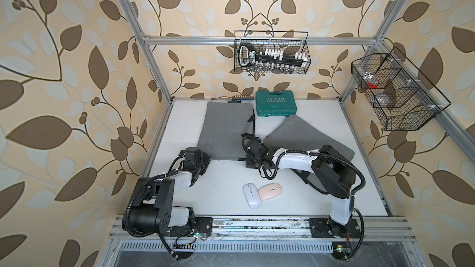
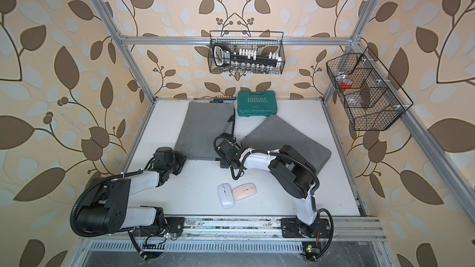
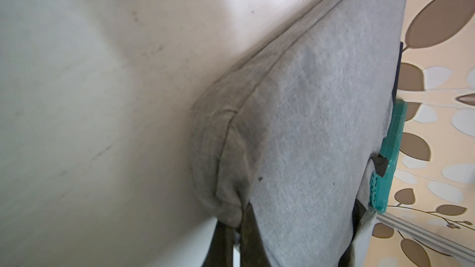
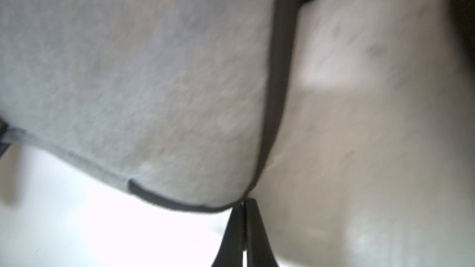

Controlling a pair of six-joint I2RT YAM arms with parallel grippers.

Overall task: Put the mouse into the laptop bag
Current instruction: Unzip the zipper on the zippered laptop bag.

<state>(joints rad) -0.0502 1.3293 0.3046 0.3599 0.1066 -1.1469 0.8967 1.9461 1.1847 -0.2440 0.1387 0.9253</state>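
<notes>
Overhead stereo; wrist-cams near laptop bag (image 3: 308,124)

The left gripper (image 3: 239,223) shows only its finger ends in its wrist view; the picture's edge cuts off the rest. In both top views its wrist hides it, at the 7 o'clock corner of the laptop bag (image 1: 226,129). The right gripper (image 4: 245,204) is hidden the same way at the 5 o'clock corner, and its wrist view is blurred. The right arm (image 1: 295,161) covers the 6 o'clock side of the second grey bag (image 1: 303,134). What lies in the 2 o'clock wire basket (image 1: 411,122) is too small to tell.
</notes>
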